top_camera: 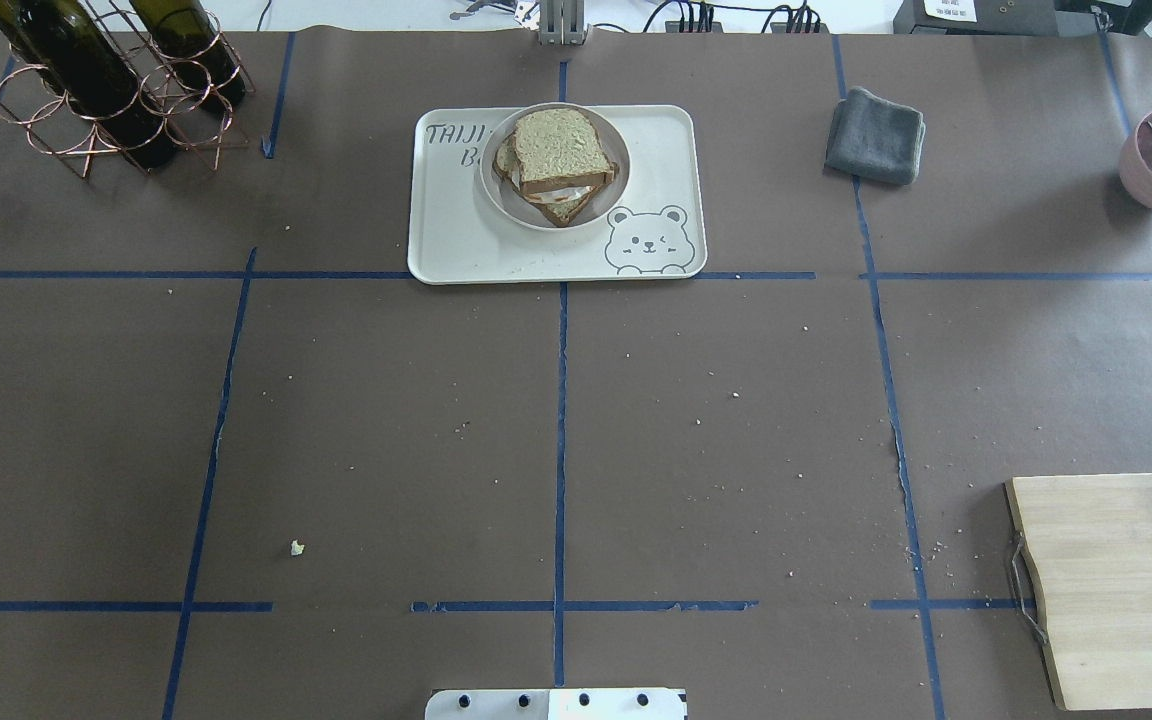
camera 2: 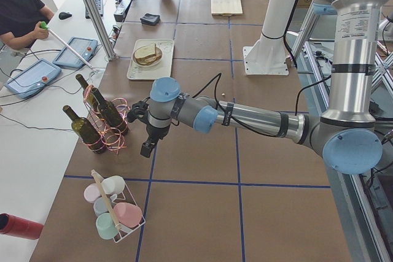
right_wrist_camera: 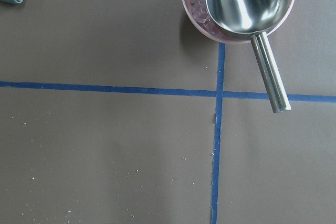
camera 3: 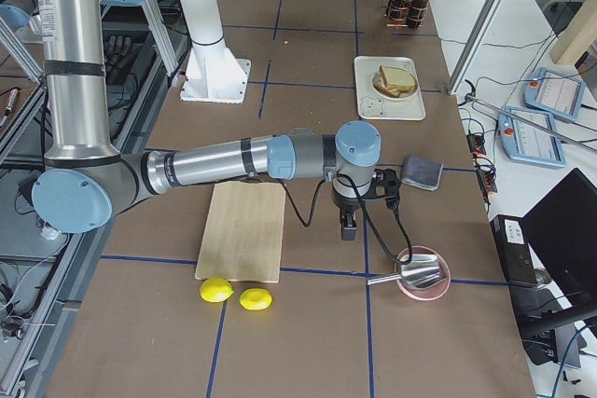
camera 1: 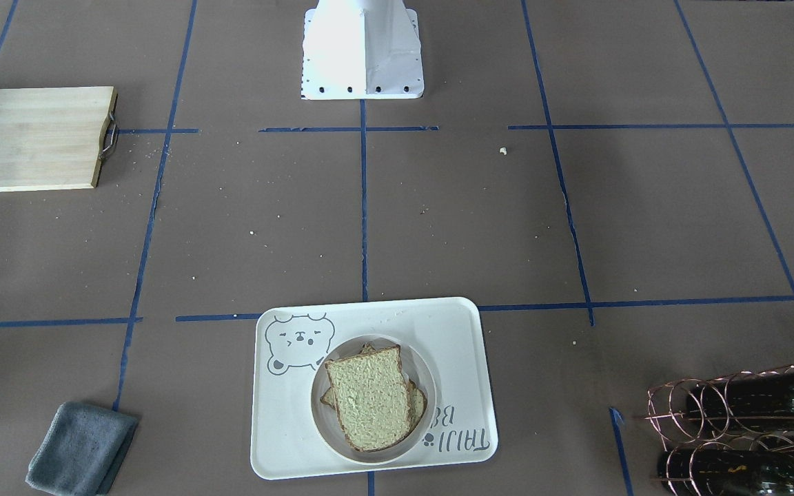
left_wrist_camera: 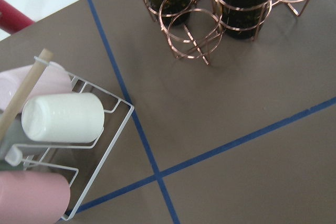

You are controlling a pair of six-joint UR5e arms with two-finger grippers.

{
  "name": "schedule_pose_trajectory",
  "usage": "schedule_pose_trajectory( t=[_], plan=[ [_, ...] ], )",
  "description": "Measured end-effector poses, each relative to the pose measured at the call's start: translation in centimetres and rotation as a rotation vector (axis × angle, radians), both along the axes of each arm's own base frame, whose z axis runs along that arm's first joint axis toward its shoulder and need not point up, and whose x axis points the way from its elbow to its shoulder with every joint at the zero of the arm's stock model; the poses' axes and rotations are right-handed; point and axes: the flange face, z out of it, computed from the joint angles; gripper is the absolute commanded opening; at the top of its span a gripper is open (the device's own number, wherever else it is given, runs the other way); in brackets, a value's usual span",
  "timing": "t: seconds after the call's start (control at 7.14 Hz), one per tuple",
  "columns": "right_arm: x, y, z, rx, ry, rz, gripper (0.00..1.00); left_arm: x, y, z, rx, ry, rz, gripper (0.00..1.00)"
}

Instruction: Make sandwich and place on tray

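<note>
A tan, brown-crusted sandwich (camera 1: 369, 403) lay in a round white plate (camera 1: 324, 427) on the cream bear-printed plastic tray (camera 1: 452, 331), well apart from the left fingers (camera 2: 147, 148) and right fingers (camera 3: 347, 228); both pairs were wide open.

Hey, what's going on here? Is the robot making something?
Nothing is being handled right now. A finished sandwich sits on a small round plate, which rests on the bear tray, so the job looks done. Neither arm is near it: the left gripper hangs beside the rack of wine bottles, and the right gripper hangs near a pink bowl holding a metal scoop. Both grippers are wide open.
</note>
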Motion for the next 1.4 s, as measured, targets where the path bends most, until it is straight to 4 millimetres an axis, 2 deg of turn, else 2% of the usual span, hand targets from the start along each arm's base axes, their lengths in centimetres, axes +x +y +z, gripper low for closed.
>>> schedule_pose_trajectory(
  t=[0.28,0.56,0.84,1.12,1.4],
  plan=[
    [0.1,0.5,0.5,-0.010,-0.003,0.002,1.00,-0.7,0.7,2.2,-0.066,-0.003,-0.008,1.00],
    [0.1,0.9,0.9,-0.019,-0.003,0.004,1.00,-1.9,1.5,4.3,-0.214,0.023,-0.024,1.00],
    [0.2,1.0,1.2,-0.028,-0.004,0.006,1.00,-3.1,2.3,5.4,-0.297,0.057,-0.040,1.00],
    [0.6,1.2,1.5,-0.034,-0.010,0.013,1.00,-2.8,2.8,6.3,-0.340,0.128,0.002,1.00],
    [1.5,1.7,2.0,-0.043,-0.014,0.031,1.00,-2.7,3.0,6.3,-0.357,0.157,0.015,1.00]
  ],
)
